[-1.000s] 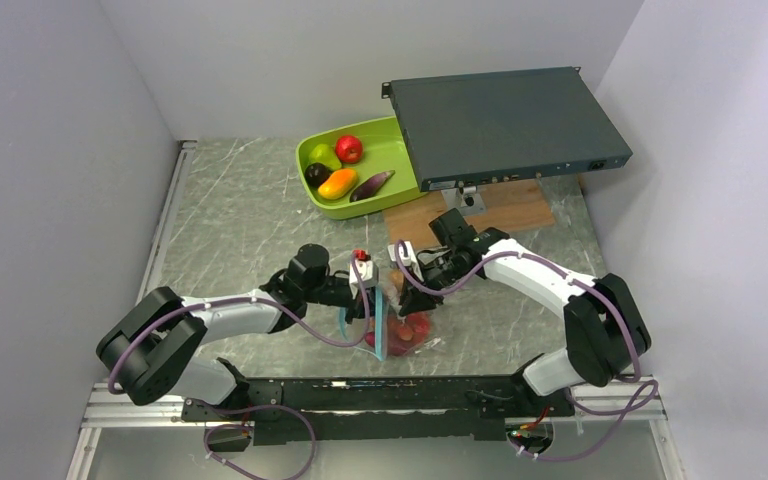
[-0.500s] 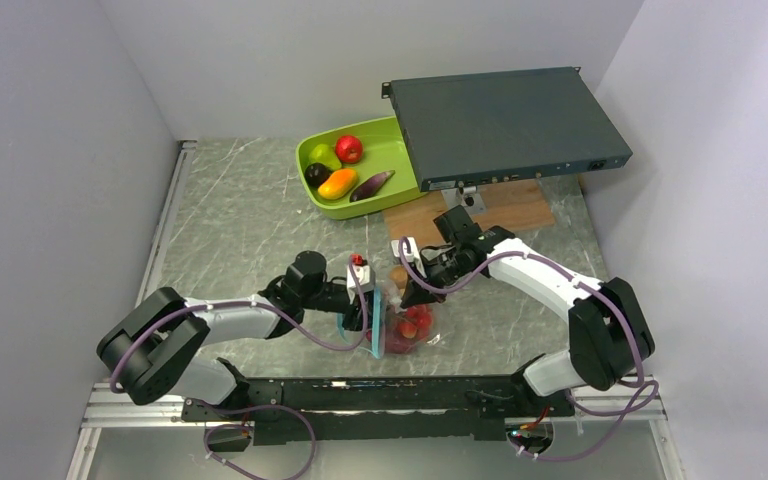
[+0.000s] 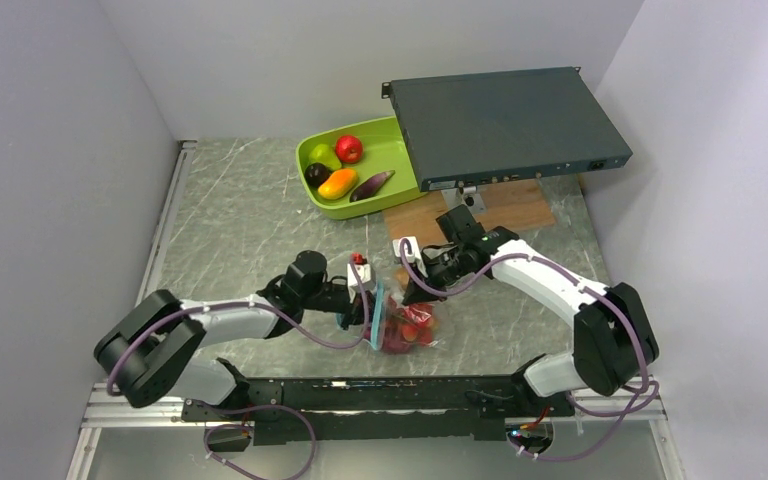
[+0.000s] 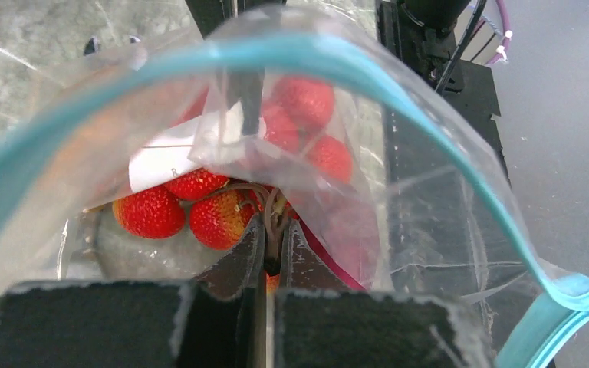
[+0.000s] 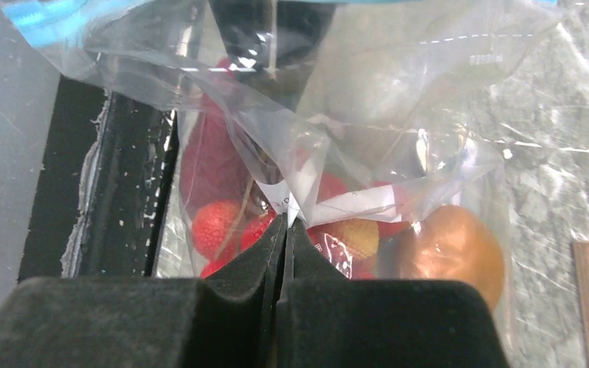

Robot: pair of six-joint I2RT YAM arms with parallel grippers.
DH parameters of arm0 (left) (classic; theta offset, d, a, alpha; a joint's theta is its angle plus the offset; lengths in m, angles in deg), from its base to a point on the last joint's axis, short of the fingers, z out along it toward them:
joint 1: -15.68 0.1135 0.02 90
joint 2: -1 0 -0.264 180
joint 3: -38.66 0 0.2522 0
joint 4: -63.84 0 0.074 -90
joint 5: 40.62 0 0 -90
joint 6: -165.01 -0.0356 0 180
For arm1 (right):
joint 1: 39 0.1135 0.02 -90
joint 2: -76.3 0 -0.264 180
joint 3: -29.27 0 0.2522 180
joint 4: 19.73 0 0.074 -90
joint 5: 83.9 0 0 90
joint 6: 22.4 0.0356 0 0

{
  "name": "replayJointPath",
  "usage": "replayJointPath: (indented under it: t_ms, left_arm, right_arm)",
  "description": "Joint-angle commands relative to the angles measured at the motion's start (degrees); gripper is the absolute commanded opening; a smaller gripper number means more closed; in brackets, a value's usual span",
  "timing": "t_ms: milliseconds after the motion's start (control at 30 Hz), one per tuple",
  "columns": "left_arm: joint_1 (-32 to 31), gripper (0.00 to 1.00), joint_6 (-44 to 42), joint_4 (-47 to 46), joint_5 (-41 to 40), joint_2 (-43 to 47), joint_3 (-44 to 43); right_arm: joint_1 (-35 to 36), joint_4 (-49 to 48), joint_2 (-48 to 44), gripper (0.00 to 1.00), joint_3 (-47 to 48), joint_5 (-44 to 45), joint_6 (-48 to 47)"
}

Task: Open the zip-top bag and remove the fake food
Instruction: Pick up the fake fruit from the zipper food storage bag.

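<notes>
top external: high above the near edge, facing down over the whole table (image 3: 230, 230), far off | left wrist: sights past the left gripper (image 4: 264, 264), pressed close to the zip-top bag (image 4: 429, 215) | right wrist: sights past the right gripper (image 5: 284, 230), equally close | shared: that bag, in all three views

Zip-top bag (image 4: 429, 215) noted as clear, edged teal-blue along the mouth. Fake food (image 4: 149, 211) inside recorded red, finely speckled. Tray (image 3: 385, 150) logged lime green; table (image 3: 240, 220) grey, white-veined.
</notes>
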Motion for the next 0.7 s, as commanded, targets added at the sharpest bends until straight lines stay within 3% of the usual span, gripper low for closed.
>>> replayJointPath:
  t_ms: [0, 200, 367, 500, 667]
  left_arm:
    - [-0.07, 0.0, -1.19, 5.51, -1.22, 7.96, -0.8]
    - [0.14, 0.0, -2.73, 12.78, -7.16, 17.09, -0.53]
    - [0.62, 0.0, -3.33, 16.8, -11.52, 19.57, -0.87]
    - [1.66, 0.0, -1.55, 16.7, -14.29, 21.27, -0.43]
    - [3.34, 0.0, 0.8, 15.28, -15.33, 23.86, 0.5]
  right_arm:
    - [-0.78, -2.37, -3.28, 0.0, -0.91, 5.3, -0.71]
    - [-1.11, -2.69, -4.62, 0.0, -2.02, 8.73, -1.64]
    - [-1.22, -3.41, -5.9, 0.0, -3.37, 11.59, -2.49]
    - [-1.22, -3.68, -6.73, 0.0, -4.55, 13.87, -3.64]
    - [-1.22, -1.35, -7.47, 0.0, -4.63, 10.46, -6.43]
